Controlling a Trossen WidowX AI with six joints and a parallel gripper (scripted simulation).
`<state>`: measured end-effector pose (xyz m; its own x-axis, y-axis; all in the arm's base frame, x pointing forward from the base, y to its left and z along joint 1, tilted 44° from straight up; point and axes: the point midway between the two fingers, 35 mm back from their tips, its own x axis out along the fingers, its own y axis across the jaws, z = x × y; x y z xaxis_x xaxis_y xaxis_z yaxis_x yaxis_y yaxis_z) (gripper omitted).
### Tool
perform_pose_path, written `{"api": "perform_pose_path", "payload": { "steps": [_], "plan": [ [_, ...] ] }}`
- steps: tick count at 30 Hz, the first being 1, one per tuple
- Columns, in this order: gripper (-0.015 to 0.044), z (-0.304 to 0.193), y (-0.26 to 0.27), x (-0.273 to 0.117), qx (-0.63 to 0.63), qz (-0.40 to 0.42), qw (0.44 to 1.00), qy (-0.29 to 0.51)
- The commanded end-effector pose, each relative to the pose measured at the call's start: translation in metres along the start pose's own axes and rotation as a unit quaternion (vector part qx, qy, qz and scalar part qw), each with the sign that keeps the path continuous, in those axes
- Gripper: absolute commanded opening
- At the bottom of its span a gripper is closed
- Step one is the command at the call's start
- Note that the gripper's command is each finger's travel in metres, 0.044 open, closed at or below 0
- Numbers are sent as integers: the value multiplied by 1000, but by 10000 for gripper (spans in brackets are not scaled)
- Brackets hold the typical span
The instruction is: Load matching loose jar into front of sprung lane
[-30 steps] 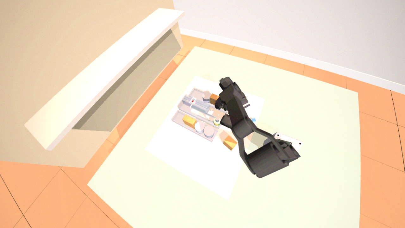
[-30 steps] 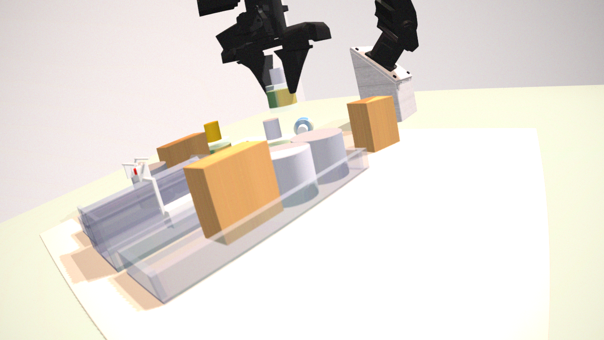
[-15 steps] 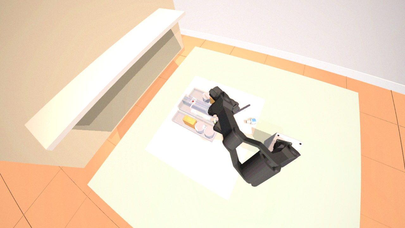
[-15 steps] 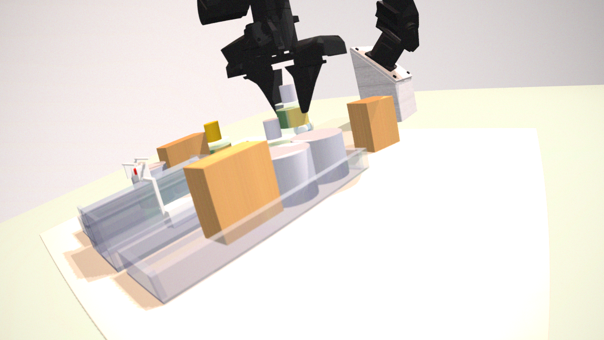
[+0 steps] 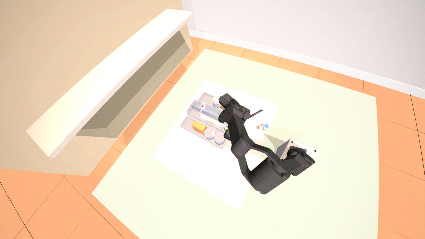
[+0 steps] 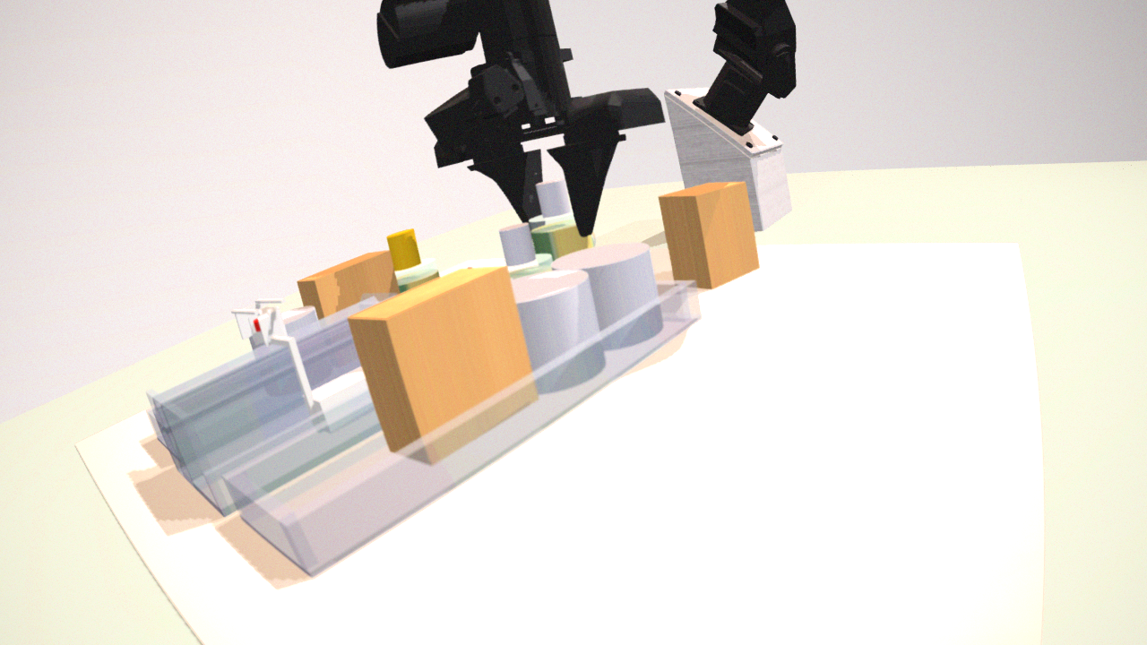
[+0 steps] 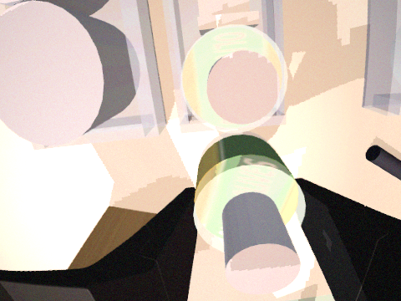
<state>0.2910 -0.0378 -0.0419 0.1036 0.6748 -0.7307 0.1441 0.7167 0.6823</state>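
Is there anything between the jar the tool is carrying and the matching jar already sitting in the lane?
Only a narrow gap. In the wrist view the held jar hangs just in front of the lane jar, with the lane's low front edge crossing between them.

Lane trays (image 6: 449,473) looked clear, glossy plastic, see-thru walls. Orange blocks (image 6: 441,365) showed faint wood grain, matt. Grey cylinders (image 6: 613,288) smooth, matt. Held jar (image 7: 246,196) had translucent glassy body w/ smooth grey cap. Gripper (image 6: 553,212) matt black plastic. Mat (image 6: 802,449) flat white, paper-like. Arm's base block (image 6: 713,156) looked like brushed metal.
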Motion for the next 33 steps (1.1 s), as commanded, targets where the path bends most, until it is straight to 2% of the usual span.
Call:
{"api": "perform_pose_path", "payload": {
  "steps": [1,33],
  "plan": [
    [0,2,1,1,1,1,1000,0],
    [0,17,1,1,1,1,1000,-1]
  ]
}}
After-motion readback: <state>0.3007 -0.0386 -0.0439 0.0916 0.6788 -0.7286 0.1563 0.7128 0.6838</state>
